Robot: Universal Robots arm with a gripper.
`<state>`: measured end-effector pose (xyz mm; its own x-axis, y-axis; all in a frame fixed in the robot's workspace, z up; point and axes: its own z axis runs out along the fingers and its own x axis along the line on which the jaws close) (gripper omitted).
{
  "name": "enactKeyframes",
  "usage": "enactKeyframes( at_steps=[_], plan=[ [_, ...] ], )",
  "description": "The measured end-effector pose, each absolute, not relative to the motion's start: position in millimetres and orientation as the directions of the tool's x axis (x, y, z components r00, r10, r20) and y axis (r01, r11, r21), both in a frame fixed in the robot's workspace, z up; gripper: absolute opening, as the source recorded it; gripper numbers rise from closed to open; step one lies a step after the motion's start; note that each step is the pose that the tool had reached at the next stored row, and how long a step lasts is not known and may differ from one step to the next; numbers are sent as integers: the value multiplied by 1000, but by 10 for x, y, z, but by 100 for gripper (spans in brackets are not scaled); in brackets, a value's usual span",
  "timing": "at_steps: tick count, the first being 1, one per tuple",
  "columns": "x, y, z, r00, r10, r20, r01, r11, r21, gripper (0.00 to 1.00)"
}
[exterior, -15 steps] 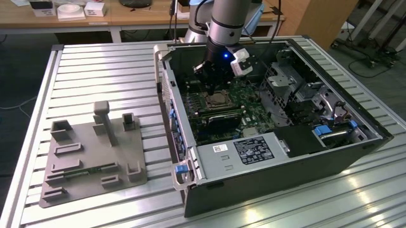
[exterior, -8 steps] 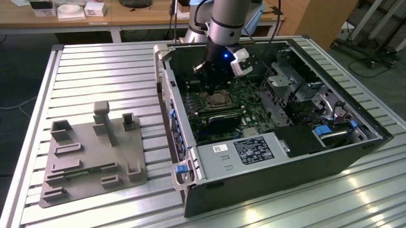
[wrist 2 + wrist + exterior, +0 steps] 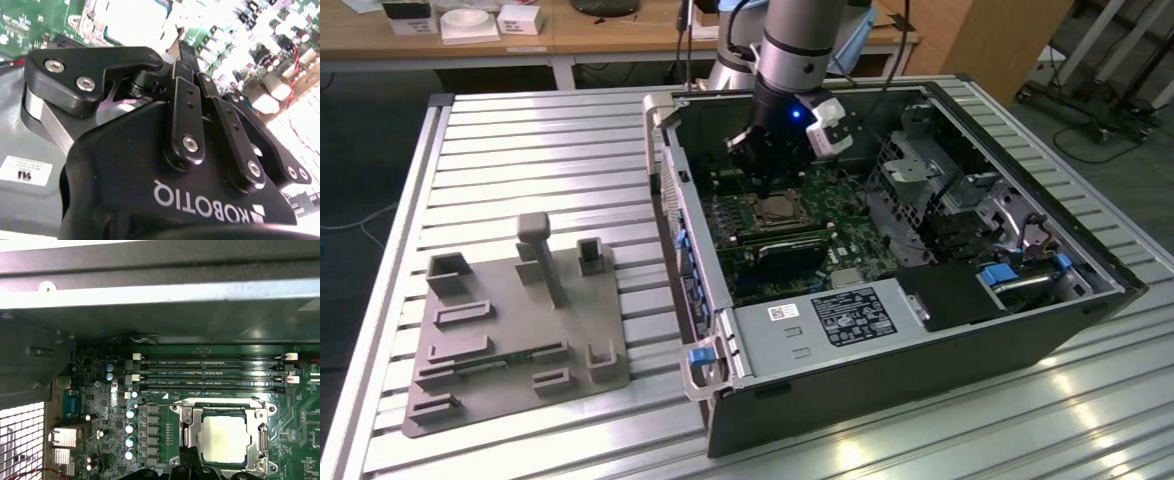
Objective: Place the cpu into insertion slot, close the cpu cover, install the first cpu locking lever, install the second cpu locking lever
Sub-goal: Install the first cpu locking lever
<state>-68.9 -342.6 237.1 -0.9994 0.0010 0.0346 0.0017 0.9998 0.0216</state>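
Claw (image 3: 767, 188) poised just above the cpu (image 3: 225, 440), which lies flat in the insertion slot (image 3: 262, 460) on the green board (image 3: 300, 435), just above centre in the exterior view. The cpu cover (image 3: 194, 429) appears to be down around it. The claw is shut, with nothing in it. Treat the cpu as light, stiff and probably fragile, and take hold of it by its edges only.

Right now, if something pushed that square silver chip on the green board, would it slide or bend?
Probably neither. The chip looks like a flat, metal-topped square, so it is likely stiff. The metal frame surrounds it, so it probably wouldn't slide. Its smooth top may be slippery.
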Motion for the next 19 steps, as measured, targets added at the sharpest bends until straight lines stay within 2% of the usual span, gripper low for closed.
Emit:
enactKeyframes(
  at_steps=[6, 19],
  plan=[
    [-704, -3426, 2522, -999, -1, 34, 0, 1000, 21, 10],
    [-765, -3426, 2527, -999, -1, 33, 0, 1000, 22, 10]
  ],
)
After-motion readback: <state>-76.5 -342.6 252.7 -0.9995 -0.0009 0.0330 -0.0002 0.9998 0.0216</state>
